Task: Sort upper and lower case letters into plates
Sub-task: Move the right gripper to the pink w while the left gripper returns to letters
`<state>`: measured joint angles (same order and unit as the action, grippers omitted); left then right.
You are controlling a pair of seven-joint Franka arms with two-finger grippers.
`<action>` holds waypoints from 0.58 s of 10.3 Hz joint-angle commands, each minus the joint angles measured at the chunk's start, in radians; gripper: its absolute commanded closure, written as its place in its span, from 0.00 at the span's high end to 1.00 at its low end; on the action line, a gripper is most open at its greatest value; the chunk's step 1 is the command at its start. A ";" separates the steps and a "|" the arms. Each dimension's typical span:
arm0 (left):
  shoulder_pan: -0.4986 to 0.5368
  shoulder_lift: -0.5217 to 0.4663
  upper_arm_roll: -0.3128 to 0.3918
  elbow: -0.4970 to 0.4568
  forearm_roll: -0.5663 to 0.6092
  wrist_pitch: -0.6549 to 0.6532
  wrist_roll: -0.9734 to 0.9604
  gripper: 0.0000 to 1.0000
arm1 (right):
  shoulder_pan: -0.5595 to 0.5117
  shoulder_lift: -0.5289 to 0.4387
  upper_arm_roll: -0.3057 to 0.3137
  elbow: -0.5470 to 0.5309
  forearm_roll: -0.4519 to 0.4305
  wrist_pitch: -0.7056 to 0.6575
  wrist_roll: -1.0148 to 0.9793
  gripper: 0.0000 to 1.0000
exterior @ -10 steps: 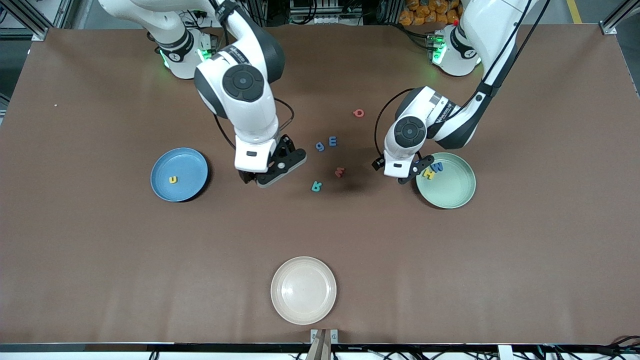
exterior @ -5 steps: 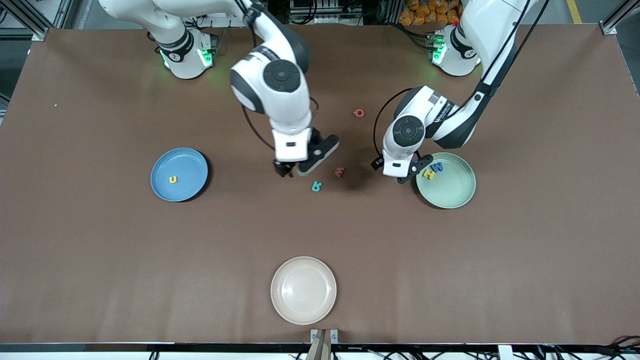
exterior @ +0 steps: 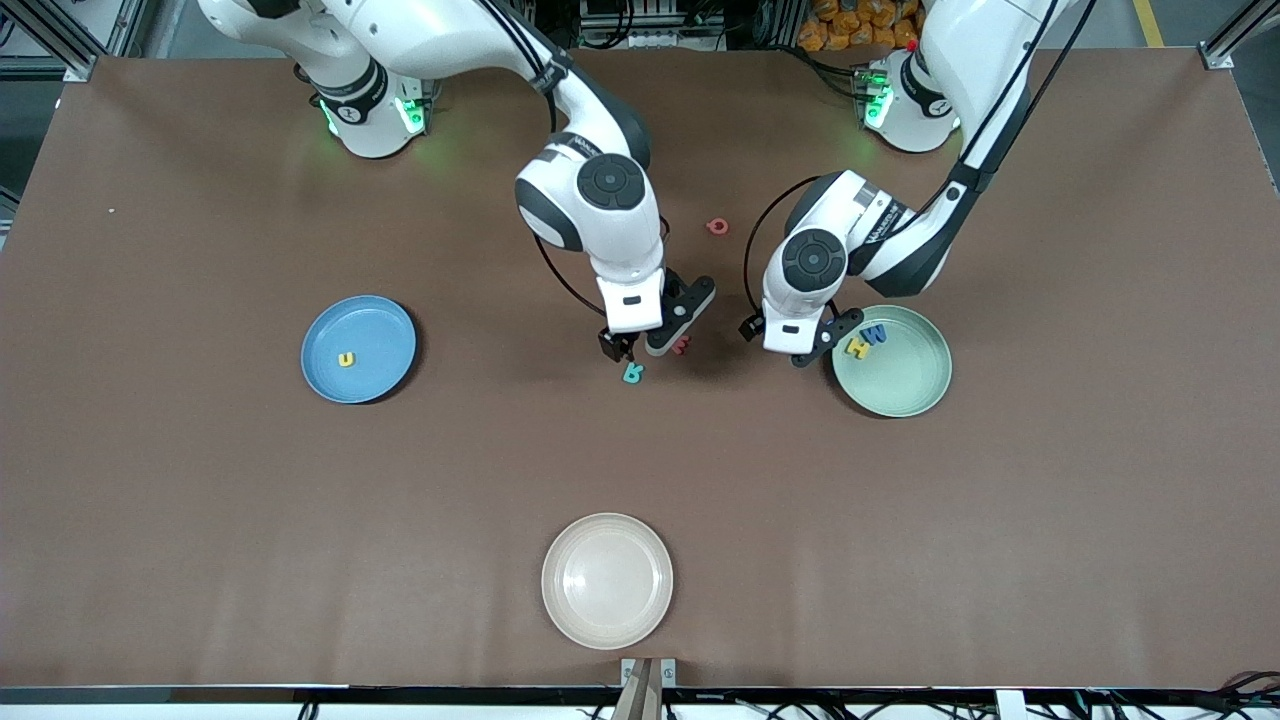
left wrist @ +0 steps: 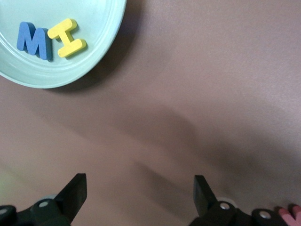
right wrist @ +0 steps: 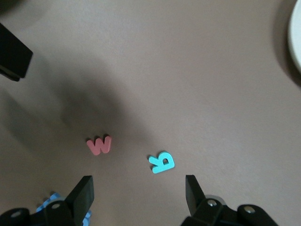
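My right gripper [exterior: 637, 352] hangs open over the middle of the table, with nothing between its fingers. Just off its fingertips lie a teal letter [exterior: 632, 373] [right wrist: 161, 162] and a red letter [exterior: 682, 346] [right wrist: 99, 144]. A blue letter [right wrist: 51, 197] peeks out beside one finger. Another red letter [exterior: 716, 226] lies nearer the robots' bases. The blue plate [exterior: 380, 325] holds a yellow letter [exterior: 346, 359]. The mint plate [exterior: 905, 390] [left wrist: 70, 77] holds a blue M [exterior: 876, 334] [left wrist: 34, 41] and a yellow letter [exterior: 856, 347] [left wrist: 67, 38]. My left gripper [exterior: 805, 357] [left wrist: 139, 197] waits open over bare table beside the mint plate.
A cream-white plate [exterior: 607, 580] [right wrist: 296, 37] sits near the table's front edge, nearer the front camera than the letters. The two arms' hands are close together over the middle of the brown table [exterior: 200, 520].
My right arm has swung from beside the blue plate toward the left arm's end, over the loose letters, covering the two blue ones. The left arm has barely moved.
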<state>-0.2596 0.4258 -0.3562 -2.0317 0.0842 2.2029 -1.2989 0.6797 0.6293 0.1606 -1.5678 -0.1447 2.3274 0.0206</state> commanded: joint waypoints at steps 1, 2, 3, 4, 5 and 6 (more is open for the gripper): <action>0.002 -0.013 -0.001 0.034 -0.008 -0.002 -0.043 1.00 | 0.038 0.070 0.000 0.023 -0.013 0.065 0.048 0.87; 0.000 -0.009 -0.001 0.051 -0.009 -0.002 -0.048 1.00 | 0.055 0.090 0.000 0.026 -0.016 0.108 0.067 0.87; -0.003 -0.005 -0.001 0.059 -0.009 -0.002 -0.060 1.00 | 0.063 0.096 -0.001 0.029 -0.018 0.116 0.067 0.87; -0.004 -0.004 -0.001 0.059 -0.009 -0.002 -0.069 1.00 | 0.067 0.114 -0.001 0.047 -0.018 0.112 0.067 0.87; -0.003 -0.004 -0.001 0.057 -0.008 -0.002 -0.069 1.00 | 0.078 0.145 -0.001 0.073 -0.019 0.110 0.068 0.86; -0.004 -0.004 -0.001 0.056 -0.008 -0.005 -0.071 1.00 | 0.092 0.176 -0.004 0.107 -0.019 0.107 0.070 0.84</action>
<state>-0.2603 0.4243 -0.3562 -1.9769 0.0842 2.2029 -1.3464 0.7521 0.7421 0.1608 -1.5416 -0.1445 2.4439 0.0678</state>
